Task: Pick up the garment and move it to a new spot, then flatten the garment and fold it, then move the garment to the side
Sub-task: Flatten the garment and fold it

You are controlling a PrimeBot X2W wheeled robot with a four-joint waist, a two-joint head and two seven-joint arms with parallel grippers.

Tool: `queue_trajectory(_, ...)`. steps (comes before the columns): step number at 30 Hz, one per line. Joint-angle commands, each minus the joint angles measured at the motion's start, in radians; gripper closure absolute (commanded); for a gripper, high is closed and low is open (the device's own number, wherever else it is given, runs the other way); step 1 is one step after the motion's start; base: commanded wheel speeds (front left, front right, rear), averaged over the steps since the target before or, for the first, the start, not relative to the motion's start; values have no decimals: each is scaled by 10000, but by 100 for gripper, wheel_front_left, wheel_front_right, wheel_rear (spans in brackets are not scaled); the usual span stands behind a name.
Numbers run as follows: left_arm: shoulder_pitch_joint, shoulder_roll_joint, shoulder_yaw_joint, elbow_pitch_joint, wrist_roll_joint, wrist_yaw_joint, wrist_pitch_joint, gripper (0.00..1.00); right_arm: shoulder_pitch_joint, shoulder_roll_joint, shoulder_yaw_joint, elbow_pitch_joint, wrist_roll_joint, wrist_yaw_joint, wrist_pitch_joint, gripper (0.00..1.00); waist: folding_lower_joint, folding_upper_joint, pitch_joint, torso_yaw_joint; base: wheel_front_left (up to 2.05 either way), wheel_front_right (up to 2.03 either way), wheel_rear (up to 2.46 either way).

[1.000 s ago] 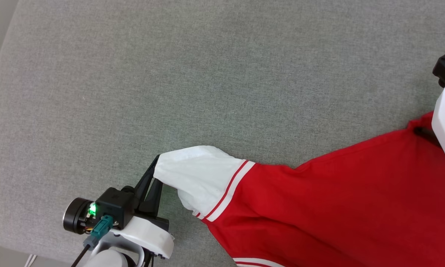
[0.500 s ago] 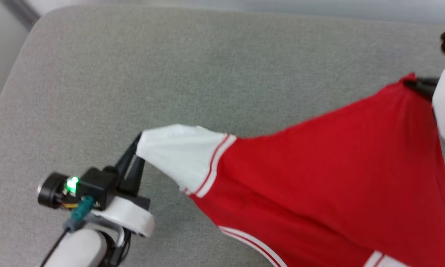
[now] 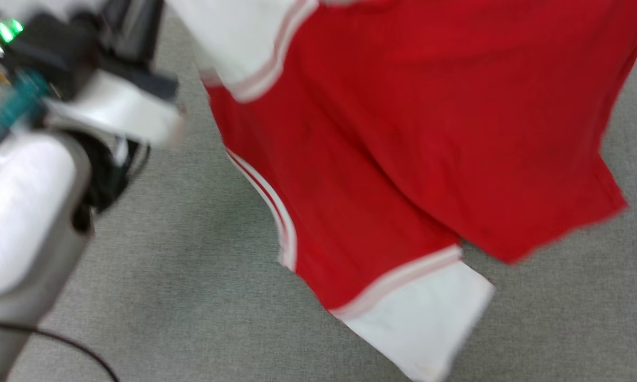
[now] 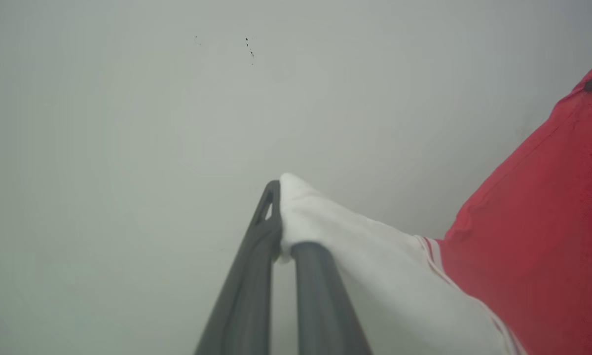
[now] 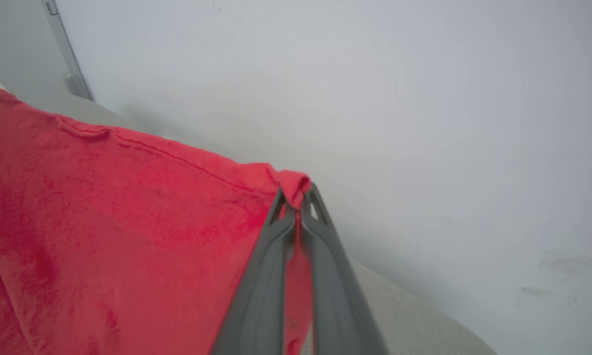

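Beneath both grippers spreads the grey padded surface, the largest thing here and the landing place for this carrying step. The garment hangs between the two grippers as a slack red sheet, its body drooping below them toward the surface. The blur hides whether its lowest part touches the padding. A free white sleeve dangles lowest of all, well below either grip. The left gripper is clamped on the tip of the other white sleeve, with cloth trailing away to its right. The right gripper is pinched tight on a small bunched corner of red edge, and the rest of the shirt falls away to its left. To do this step well, I would judge that both grips should travel together at matched height and spacing, raised enough that the dangling sleeve clears the padding and does not drag or fold under. Spreading the grippers apart gently would take up the sag before lowering. Both holds take in little cloth, so a sudden pull could tug the sleeve tip or the red corner free.
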Motion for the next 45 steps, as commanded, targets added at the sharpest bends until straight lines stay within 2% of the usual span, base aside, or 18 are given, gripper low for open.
queue_trajectory(1,-460,-151,132,147,-148,-119,64,100,-323,147,-135,117,-183,-6,-160,100,-1,0,178,-124,0,0,0)
queue_trajectory(4,-1856,-146,193,662,100,-442,299,100,-938,541,-342,399,-685,-6,-420,100,-1,0,449,-245,0,0,0)
queue_trajectory(10,-4397,-557,263,1759,227,-1118,578,100,-2592,1344,-763,1215,-1590,-6,-632,100,-1,0,1082,-361,0,0,0)
queue_trajectory(18,-7730,-954,406,3821,497,-1849,585,100,-5436,2444,-906,2963,-2737,-6,-901,100,-1,0,2012,-477,0,0,0)
queue_trajectory(23,-9587,-1232,245,5011,907,-2205,422,100,-7133,2875,-800,4014,-3290,-6,-1250,100,-1,0,2587,-481,0,0,0)
queue_trajectory(27,-10667,-1460,292,5826,1033,-2243,163,100,-8219,3101,-605,4845,-3726,-6,-1610,100,-1,0,2971,-429,0,0,0)
queue_trajectory(35,-11452,-1824,168,7272,1001,-2448,-433,100,-9314,3371,-98,6415,-4007,-6,-2153,100,-1,0,3539,-356,0,0,0)
queue_trajectory(45,-9777,-2092,-325,8391,752,-2703,-1140,100,-8012,3431,1212,7488,-3364,-6,-2943,100,-1,0,3450,-406,0,0,0)
